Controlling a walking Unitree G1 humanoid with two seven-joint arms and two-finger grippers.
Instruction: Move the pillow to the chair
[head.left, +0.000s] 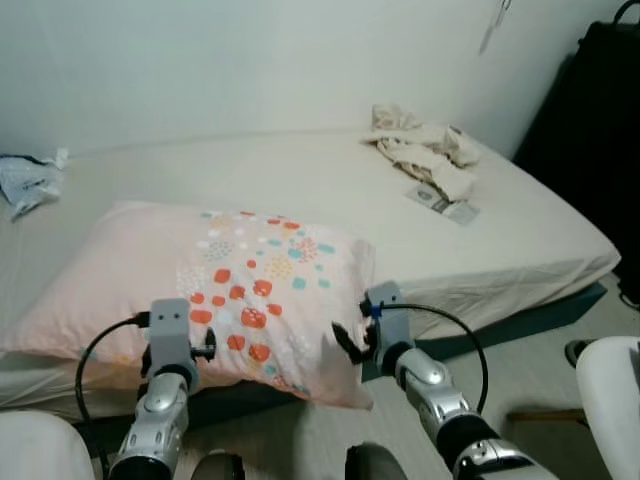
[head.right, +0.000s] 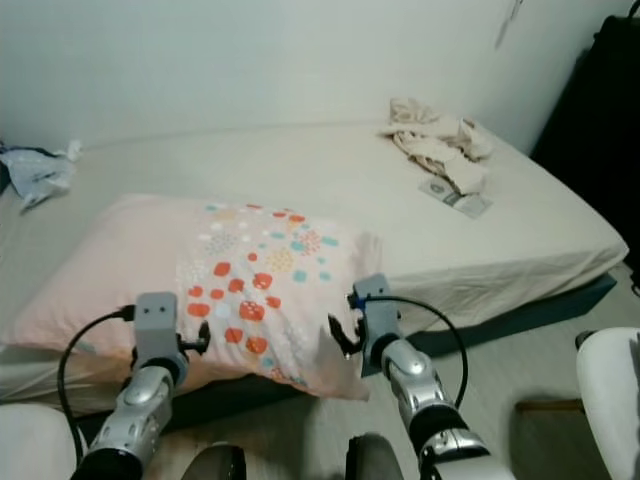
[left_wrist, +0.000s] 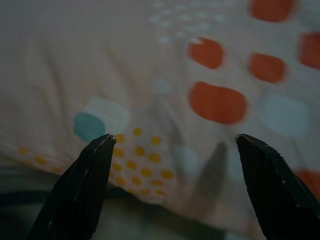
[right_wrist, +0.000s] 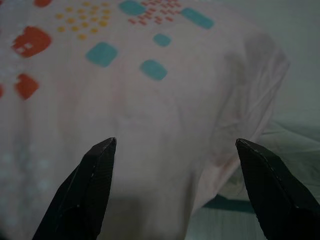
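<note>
Fingers of both grippers are spread wide, black and tapering to blunt tips, with nothing between them. Those of the left gripper are aimed at the near edge of the soft pale-pink fabric pillow with orange, teal and yellow dots, toward its left half, and its left fingertip is seen against the printed cloth. Those of the right gripper face the pillow's near right corner, where the cloth is plain, loose and creased. The pillow is plump and rectangular and lies at the near edge of the low bed with a smooth cream sheet, its near right corner drooping over the bed's side. At the far right of the bed sits a crumpled heap of beige cloth, with a small flat printed packet just beside it. A crumpled pale-blue cloth lies at the far left.
</note>
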